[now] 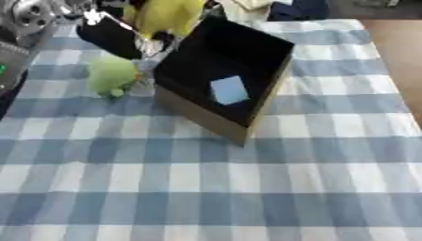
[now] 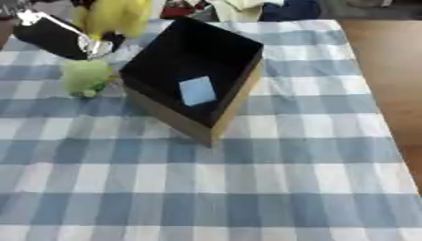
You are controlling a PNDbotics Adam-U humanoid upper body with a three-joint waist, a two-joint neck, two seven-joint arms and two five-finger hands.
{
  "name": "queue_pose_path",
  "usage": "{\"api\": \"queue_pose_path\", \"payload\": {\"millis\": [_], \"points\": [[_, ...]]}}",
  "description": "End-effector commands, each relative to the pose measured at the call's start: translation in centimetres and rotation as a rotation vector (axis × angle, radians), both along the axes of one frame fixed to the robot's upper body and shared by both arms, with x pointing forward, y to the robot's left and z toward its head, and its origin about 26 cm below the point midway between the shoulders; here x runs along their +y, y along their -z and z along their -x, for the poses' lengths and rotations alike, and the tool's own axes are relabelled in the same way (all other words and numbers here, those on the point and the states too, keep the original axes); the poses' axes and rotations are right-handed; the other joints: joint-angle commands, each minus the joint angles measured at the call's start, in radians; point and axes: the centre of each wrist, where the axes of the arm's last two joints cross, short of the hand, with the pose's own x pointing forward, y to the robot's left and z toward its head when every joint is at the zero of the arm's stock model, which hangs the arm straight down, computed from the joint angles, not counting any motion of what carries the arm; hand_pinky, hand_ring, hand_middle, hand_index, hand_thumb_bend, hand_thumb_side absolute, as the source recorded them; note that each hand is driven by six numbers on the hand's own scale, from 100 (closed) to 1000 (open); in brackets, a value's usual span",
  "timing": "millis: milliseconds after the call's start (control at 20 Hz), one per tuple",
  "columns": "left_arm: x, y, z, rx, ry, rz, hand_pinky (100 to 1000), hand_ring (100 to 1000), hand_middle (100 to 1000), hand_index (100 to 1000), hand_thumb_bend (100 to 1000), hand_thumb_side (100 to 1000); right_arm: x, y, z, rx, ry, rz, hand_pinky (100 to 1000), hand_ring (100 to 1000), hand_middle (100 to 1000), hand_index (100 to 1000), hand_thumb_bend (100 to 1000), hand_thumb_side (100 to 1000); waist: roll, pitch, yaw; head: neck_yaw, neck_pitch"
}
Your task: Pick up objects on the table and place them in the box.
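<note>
The near half of the blue-and-white checked tablecloth (image 1: 206,188) is seen bare. Toward the far middle part of the table, an open box (image 1: 223,70) with a black interior is set askew, and 1 pale blue square item (image 1: 229,90) is seen lying inside it. Just beside the box's left side, a light green soft object (image 1: 113,76) is rested on the cloth. Above it, the left hand (image 1: 111,35) is held; whether its fingers are apart cannot be told. A yellow object (image 1: 169,14) is seen at the far edge.
</note>
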Motion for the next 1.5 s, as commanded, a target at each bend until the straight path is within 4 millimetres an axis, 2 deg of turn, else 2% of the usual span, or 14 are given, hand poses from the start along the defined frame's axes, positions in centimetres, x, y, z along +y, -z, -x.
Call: {"api": "queue_pose_path", "payload": {"millis": [50,400,700,800,950,1100,1200,1500], "points": [[-0.6,-0.3,-1.0,-0.029,0.017,0.043,559,538,401,581,100,380,0.2,-1.1,0.6,-0.041,-0.018,0.003,977,904,762,818,100,653,0.000,-0.014,-0.005,0.014,-0.019],[-2.2,1.1,-4.4,-0.013,0.064,0.097,566,543,412,591,100,377,0.7,-1.3,0.7,-0.044,-0.037,0.010,979,904,761,818,100,653,-0.001,-0.001,-0.022,0.026,-0.035],[-2.8,2.9,-7.0,0.027,0.109,0.092,593,580,451,638,100,362,1.1,-1.6,0.8,-0.051,-0.057,0.007,980,904,761,818,100,654,-0.001,0.009,-0.034,0.032,-0.042],[-2.8,3.4,-7.5,0.045,0.119,0.069,603,594,474,656,100,393,1.1,-1.6,0.9,-0.051,-0.061,0.007,980,905,760,819,100,655,0.000,0.010,-0.035,0.030,-0.042],[-2.6,4.4,-8.3,0.070,0.109,0.007,652,654,533,722,100,522,1.1,-1.6,0.9,-0.049,-0.061,0.006,980,904,760,819,100,655,-0.001,0.011,-0.036,0.028,-0.041],[-2.4,5.1,-8.7,0.084,0.077,-0.075,723,729,587,771,100,542,1.0,-1.6,0.9,-0.047,-0.060,0.003,981,905,760,819,100,655,-0.002,0.011,-0.036,0.026,-0.040],[-2.2,5.5,-8.9,0.089,0.053,-0.114,737,755,618,795,100,571,1.0,-1.5,0.9,-0.046,-0.060,0.001,981,905,760,819,100,655,-0.002,0.011,-0.035,0.026,-0.040],[-2.0,6.5,-9.4,0.113,0.034,-0.163,740,769,647,813,100,629,1.0,-1.5,0.9,-0.044,-0.062,-0.002,981,904,759,819,100,655,-0.004,0.011,-0.036,0.025,-0.042]]}}
